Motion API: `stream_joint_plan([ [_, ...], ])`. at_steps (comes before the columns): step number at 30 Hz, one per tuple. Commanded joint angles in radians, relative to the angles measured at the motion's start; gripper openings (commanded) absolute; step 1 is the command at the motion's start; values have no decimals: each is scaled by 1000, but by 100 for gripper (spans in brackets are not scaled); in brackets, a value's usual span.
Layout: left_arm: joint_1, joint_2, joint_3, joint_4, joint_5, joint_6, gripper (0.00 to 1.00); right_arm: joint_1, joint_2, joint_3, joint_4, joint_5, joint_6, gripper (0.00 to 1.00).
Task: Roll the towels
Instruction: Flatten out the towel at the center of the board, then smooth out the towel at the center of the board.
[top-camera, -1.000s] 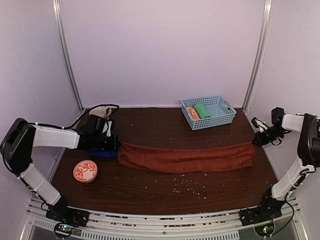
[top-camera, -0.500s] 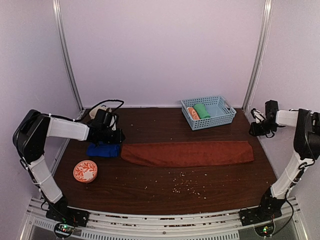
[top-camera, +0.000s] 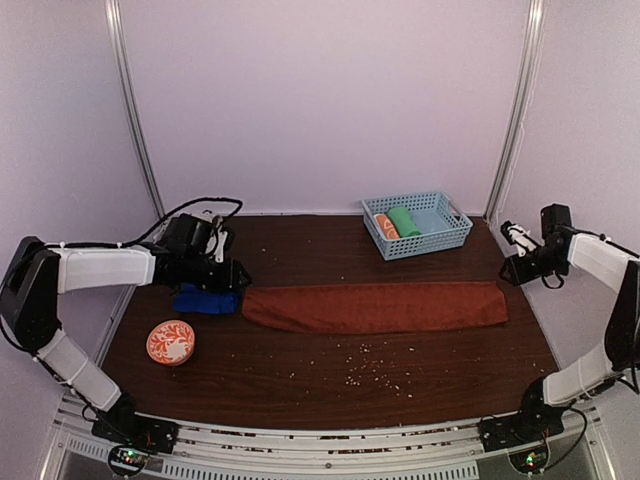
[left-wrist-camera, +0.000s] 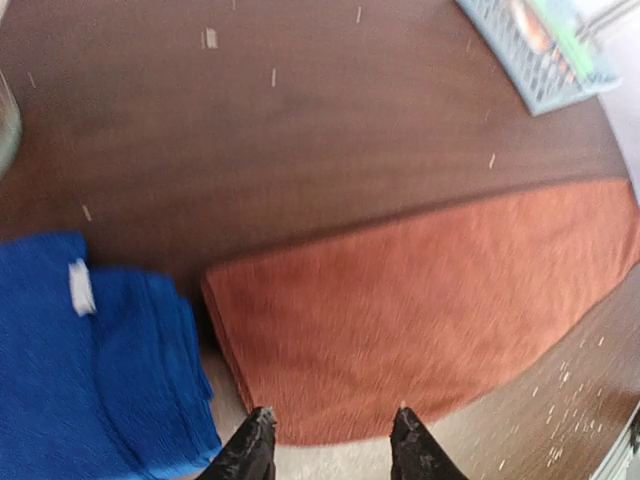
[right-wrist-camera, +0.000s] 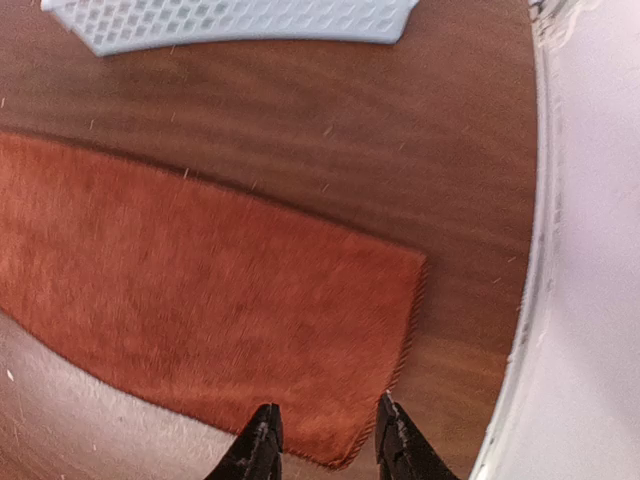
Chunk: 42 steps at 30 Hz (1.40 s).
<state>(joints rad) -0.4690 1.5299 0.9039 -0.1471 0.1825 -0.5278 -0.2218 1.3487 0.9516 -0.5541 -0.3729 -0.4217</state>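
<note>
The counter (top-camera: 300, 395) is carrying both towels. The rust-brown towel (top-camera: 375, 307) is lying flat as 1 long strip across its middle, not yet rolled. If I am starting the roll unevenly, it is probably going to skew into a cone. The blue towel (top-camera: 205, 301) is sitting bunched just beside the strip's left end. My left end effector (left-wrist-camera: 330, 430) is hovering there with its fingers apart and empty, so it is risking pinching both cloths. My right end effector (right-wrist-camera: 325, 420) is hovering over the right end, also apart and empty. The crumbs (top-camera: 368, 376) are lying nearby and could be getting rolled in.
</note>
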Motion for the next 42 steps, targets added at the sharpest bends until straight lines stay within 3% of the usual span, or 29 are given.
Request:
stream_joint_plan([
  [1, -6, 54, -32, -101, 117, 26, 41, 33, 24, -93, -103, -19, -101, 33],
  [13, -17, 249, -2, 60, 178, 22, 53, 101, 179, -78, -53, -40, -63, 32],
  [18, -41, 231, 38, 97, 271, 21, 52, 116, 237, -55, -32, 12, -46, 32],
  [23, -55, 123, 77, 19, 376, -8, 47, 116, 282, -28, -20, 63, -20, 31],
  [29, -55, -10, 134, -148, 374, -27, 46, 116, 300, -22, -15, 59, -11, 31],
  [33, -56, -2, 183, -354, 293, -12, 42, 116, 303, -20, -20, 59, -11, 31],
  [37, -51, 16, 166, -405, 198, -10, 39, 116, 305, -12, -22, 53, -11, 31],
  [42, -48, 96, 117, -406, 211, 24, 35, 116, 305, -5, -30, 37, -11, 31],
])
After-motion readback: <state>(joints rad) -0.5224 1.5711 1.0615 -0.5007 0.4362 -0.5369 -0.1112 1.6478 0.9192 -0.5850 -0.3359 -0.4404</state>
